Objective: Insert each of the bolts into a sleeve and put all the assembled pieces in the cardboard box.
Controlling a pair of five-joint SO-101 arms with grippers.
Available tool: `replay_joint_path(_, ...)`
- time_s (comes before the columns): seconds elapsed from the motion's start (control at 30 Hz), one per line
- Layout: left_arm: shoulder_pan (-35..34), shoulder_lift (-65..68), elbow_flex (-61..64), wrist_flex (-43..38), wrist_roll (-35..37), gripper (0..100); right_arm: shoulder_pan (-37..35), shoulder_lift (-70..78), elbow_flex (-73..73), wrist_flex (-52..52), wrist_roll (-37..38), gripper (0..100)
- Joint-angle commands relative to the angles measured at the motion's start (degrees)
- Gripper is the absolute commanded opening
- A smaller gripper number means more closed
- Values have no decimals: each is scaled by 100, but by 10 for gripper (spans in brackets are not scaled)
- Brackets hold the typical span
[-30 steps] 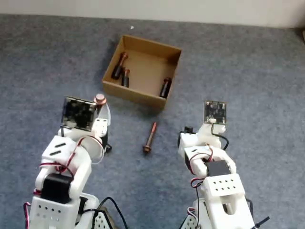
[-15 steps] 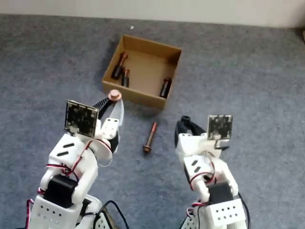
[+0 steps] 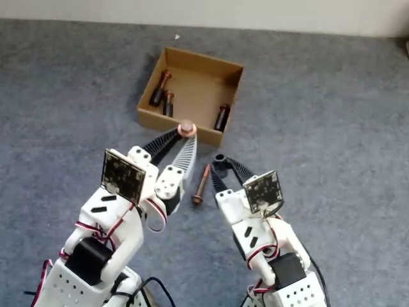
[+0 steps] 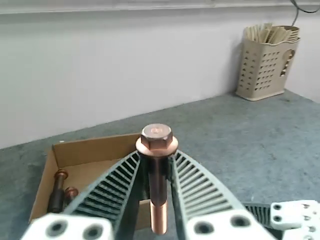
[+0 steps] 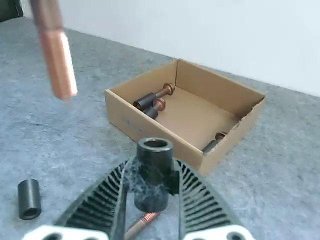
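A beige perforated basket [image 4: 267,62] stuffed with pale sticks [image 4: 272,32] stands at the foot of the white wall [image 4: 100,65], well apart from the work. A spare sleeve [image 5: 29,198] lies on its side on the floor near the right gripper [image 3: 219,165]. A loose bolt [image 3: 202,184] lies between the two arms, just short of the cardboard box [image 3: 148,112]. Nothing lies between the grippers and the box. The surface is a grey short-pile carpet [image 3: 332,109] that runs up to the wall.

The box is open-topped and holds three assembled pieces [image 3: 159,89] — two side by side at one end, the third against the opposite wall.

The left gripper [image 3: 186,135] has its jaws narrowed on a copper bolt [image 4: 157,185]. The bolt is held upright, with its flanged hex head above the fingertips and its smooth shank hanging between the ribbed fingers. From above, it sits over the box's near wall.

The right gripper is clamped on a black sleeve [image 5: 152,172] — upright, bore open upward, close beside the loose bolt's tip.
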Motion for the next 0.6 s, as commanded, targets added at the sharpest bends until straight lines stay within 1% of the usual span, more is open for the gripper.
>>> replay_joint_path(0.0, 207, -75, -57, -281, 97, 5, -338, -127, 637, -233, 79, 4)
replay_joint_path(0.17, 171, -110, 84, -642, 105, 5, -796, -136, 637, -233, 88, 4)
replay_joint_path(0.27, 207, -84, 286, -765, 141, 5, -813, -136, 620, -233, 88, 4)
replay_joint_path(0.37, 198, -75, 523, -949, 457, 5, -822, -136, 620, -242, 88, 4)
replay_joint_path(0.57, 215, -75, 611, -958, 492, 6, -804, -136, 620, -338, 88, 4)
